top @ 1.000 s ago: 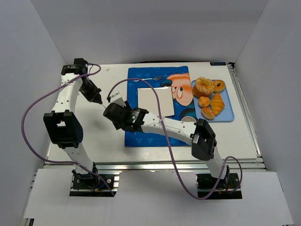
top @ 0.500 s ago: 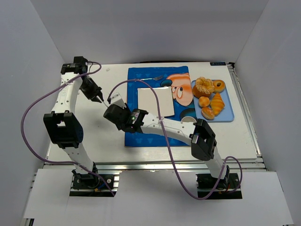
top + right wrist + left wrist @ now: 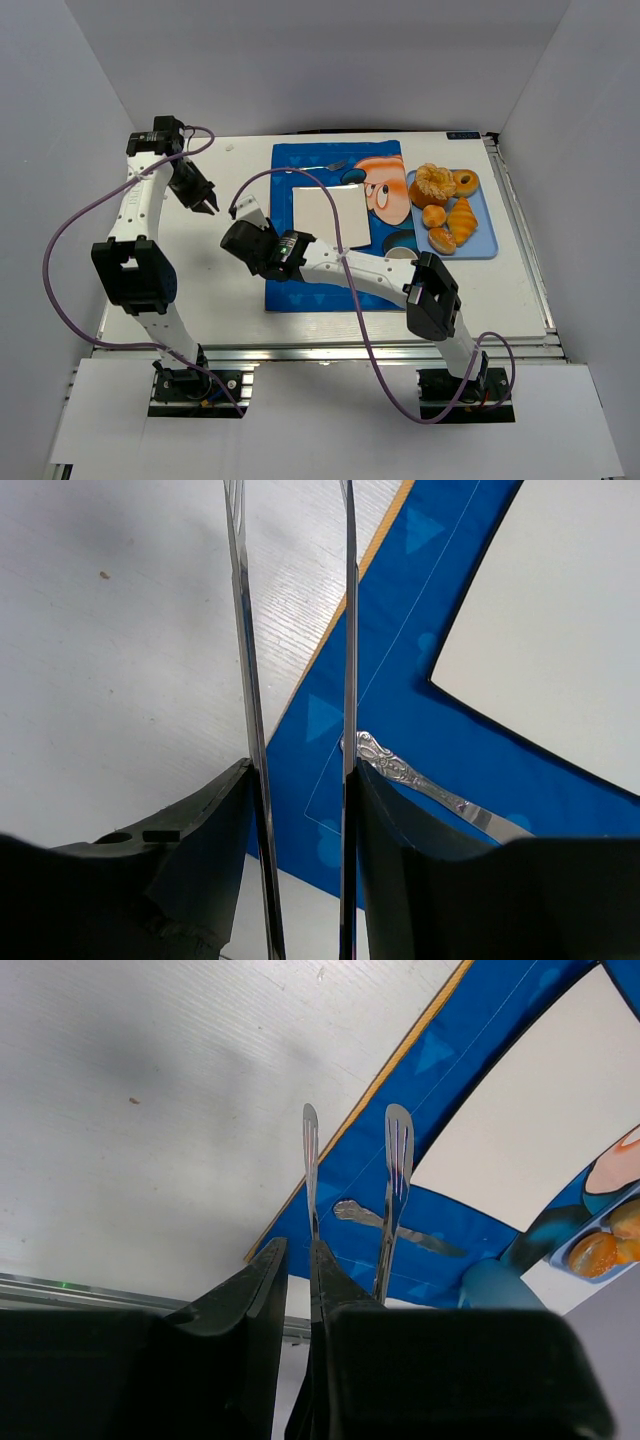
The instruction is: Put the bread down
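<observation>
Left arm (image 3: pixel 140 210): rises from the near-left base; elbow folded over the left side of the table (image 3: pixel 215 300); forearm runs to the far-left corner; wrist doubles back, angled down toward the centre
Left gripper (image 3: pixel 210 205): over bare table, just left of the blue mat (image 3: pixel 283 170); tip aimed at the right arm's wrist
Left fingers (image 3: pixel 255 1295): a narrow gap between them; one of two slotted metal blades (image 3: pixel 397 1155) runs down into that gap, the other drops behind the opposite finger; clamped or released, cannot tell
Right arm (image 3: pixel 350 270): stretched low from the near-right base, lying across the near part of the mat; wrist past the mat's left edge
Right gripper (image 3: pixel 300 770): points over the mat's orange-trimmed edge, white table on one side, blue on the other
Right fingers (image 3: pixel 205 815): set apart; each inner face has one of two long metal blades (image 3: pixel 347 630) flat against it; grasping the pair from outside; table visible between the blades
Bread (image 3: pixel 462 220): lies on the light-blue tray (image 3: pixel 486 242) right of the mat, toward the tray's right side; round buns (image 3: pixel 434 215) just beside it; well apart from both grippers
</observation>
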You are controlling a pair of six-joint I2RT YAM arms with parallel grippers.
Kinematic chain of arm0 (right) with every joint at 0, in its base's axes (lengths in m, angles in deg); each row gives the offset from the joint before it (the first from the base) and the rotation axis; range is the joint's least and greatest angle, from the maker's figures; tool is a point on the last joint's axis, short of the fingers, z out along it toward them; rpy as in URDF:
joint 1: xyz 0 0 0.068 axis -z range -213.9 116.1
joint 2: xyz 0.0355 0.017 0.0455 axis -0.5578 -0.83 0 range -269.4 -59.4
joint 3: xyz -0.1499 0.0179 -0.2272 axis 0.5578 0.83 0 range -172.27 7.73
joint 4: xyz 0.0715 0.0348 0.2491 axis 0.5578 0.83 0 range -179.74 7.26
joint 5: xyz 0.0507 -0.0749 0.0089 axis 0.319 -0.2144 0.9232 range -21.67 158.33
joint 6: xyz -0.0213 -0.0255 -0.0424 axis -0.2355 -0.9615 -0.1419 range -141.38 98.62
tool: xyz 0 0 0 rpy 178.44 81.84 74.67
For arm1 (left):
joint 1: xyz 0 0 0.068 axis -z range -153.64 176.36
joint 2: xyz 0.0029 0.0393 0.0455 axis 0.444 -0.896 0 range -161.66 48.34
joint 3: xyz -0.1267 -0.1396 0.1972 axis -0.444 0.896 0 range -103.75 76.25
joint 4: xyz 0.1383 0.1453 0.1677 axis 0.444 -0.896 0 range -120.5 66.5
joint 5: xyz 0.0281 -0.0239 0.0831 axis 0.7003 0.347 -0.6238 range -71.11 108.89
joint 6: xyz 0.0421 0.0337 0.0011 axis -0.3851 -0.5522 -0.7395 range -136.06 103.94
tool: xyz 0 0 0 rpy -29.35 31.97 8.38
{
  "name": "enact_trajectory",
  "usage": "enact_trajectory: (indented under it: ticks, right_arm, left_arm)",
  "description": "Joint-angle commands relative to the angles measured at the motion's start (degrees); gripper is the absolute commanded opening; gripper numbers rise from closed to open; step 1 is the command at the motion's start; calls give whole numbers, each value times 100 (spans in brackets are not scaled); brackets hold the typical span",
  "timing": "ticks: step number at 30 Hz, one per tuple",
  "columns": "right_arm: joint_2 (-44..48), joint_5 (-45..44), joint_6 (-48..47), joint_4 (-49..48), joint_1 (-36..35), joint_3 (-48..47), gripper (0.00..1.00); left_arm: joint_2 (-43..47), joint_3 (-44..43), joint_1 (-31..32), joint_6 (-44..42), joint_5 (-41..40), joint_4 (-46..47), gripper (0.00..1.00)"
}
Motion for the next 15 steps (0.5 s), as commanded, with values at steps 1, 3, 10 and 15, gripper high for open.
enact_trajectory:
  ticks: [1,3,10,15]
  right_arm:
    - [355,-163,-8,-248,-15,53,49]
    - [356,-163,-25,-256,-15,53,49]
    - [224,-163,-157,-100,73,-323,49]
    - [83,241,229,920,845,-1230,48]
  left_arm:
    - [39,-98,-11,-130,-16,-289,26]
    - [21,-221,-11,-130,-95,-325,30]
    - [99,-678,-125,-130,-708,-361,34]
    - [591,-1126,-292,-86,-1484,-352,35]
